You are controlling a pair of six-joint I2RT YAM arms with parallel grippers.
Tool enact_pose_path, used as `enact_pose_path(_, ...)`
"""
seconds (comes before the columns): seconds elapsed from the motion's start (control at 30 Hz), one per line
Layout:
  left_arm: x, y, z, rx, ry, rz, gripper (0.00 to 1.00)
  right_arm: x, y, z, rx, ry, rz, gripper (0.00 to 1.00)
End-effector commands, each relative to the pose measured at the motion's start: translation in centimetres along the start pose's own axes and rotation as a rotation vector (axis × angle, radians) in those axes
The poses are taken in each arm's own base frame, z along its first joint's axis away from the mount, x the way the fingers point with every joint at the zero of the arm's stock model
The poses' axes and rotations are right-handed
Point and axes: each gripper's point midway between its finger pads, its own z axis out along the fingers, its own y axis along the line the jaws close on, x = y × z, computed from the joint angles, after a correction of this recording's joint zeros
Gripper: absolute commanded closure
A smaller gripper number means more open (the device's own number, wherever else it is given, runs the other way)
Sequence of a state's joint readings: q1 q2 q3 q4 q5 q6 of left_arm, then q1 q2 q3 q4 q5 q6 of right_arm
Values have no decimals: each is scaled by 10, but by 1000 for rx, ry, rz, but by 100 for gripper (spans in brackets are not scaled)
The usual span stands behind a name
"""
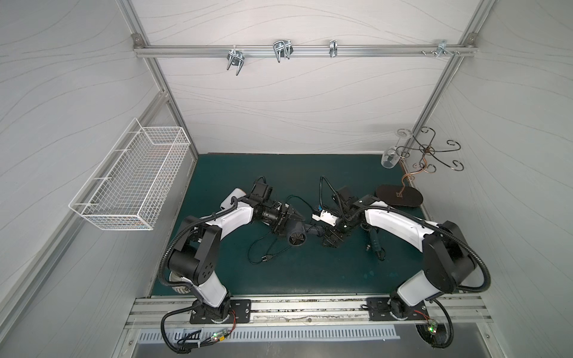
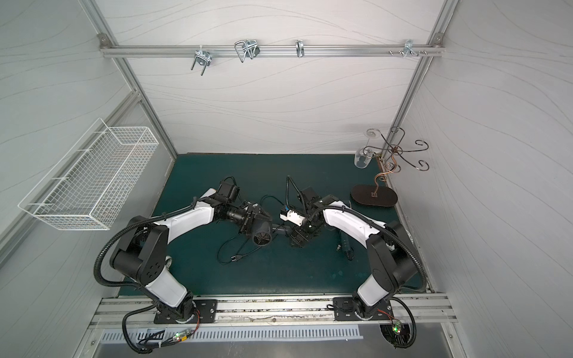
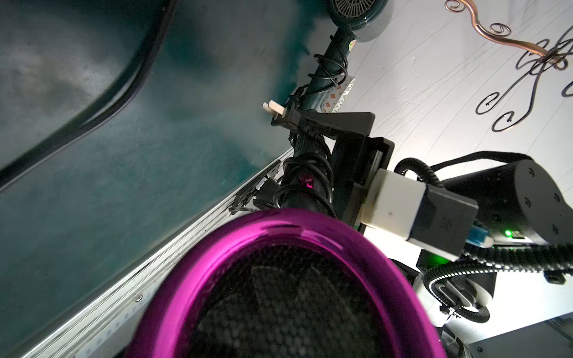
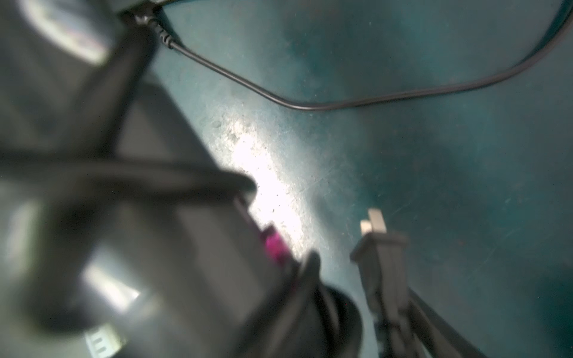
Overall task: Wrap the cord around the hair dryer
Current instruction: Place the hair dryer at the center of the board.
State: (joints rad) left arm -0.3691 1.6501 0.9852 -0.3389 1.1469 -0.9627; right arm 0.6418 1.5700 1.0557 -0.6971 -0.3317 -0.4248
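One green mat (image 1: 310, 272), loose cord (image 1: 268, 257), pale walls (image 1: 294, 102)

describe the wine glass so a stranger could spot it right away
At the far right corner of the green mat stands a curly wire rack on a dark oval base. The wine glass hangs bowl-down from it; its other hooks are bare.

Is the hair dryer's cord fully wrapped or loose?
Partly wrapped: coils circle the handle, but cord and plug lie loose on the mat.
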Motion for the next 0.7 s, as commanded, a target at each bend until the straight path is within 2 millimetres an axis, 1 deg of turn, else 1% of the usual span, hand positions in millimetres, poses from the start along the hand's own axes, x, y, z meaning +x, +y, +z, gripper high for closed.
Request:
enact_pose_path(0.0, 10, -47, -12, 109, 15, 185, 100, -5, 9, -2, -20, -27, -64, 18)
enact_pose_path(0.07, 10, -46, -12, 108, 15, 184, 100, -10, 11, -5, -28, -49, -77, 23)
enact_pose_path(0.13, 10, -44, -12, 105, 16, 181, 100, -14, 16, -8, -53, -69, -83, 30)
enact_pose_path(0.23, 10, -44, -12, 102, 15, 185, 100, -16, 23, -11, -93, -88, -84, 39)
enact_pose_path(0.4, 9, -42, -12, 80, 15, 189, 100, -14, 35, -17, -159, -110, -76, 56)
enact_pose_path(0.47, 7, -43, -12, 79, 14, 191, 100, -13, 39, -20, -189, -117, -68, 60)
enact_pose_path(0.67, 1, -45, -12, 61, 0, 211, 100, -9, 40, -29, -229, -126, -10, 78)
